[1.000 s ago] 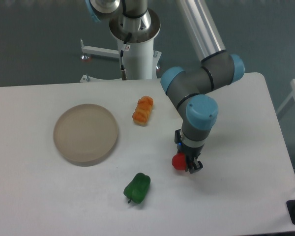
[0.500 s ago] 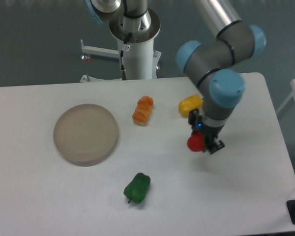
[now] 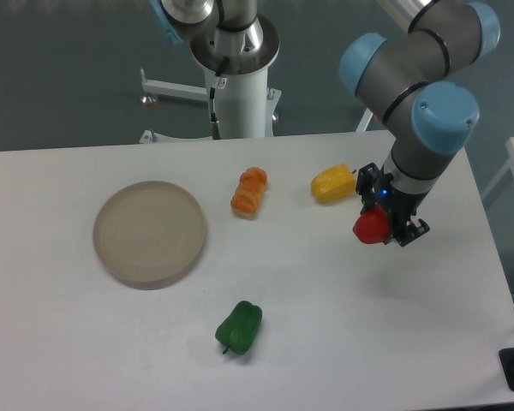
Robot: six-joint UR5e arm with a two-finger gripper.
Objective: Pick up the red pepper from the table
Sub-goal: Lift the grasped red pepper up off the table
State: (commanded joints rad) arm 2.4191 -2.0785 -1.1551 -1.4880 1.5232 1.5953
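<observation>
red pepper [image 3: 370, 226] now higher above the table [image 3: 411, 334], pinched in the gripper [image 3: 385, 228]; no readable writing

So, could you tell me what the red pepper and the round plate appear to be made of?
The red pepper, held in the gripper jaws, looks like glossy moulded plastic, judging by its smooth, evenly red skin; rubber is possible. The round plate looks matte beige, with a dull, uniform face and thick rim; plastic or unglazed ceramic, I cannot tell which.

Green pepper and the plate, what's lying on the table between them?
Nothing: in the camera view, only bare white table separates the green pepper from the plate.
</observation>
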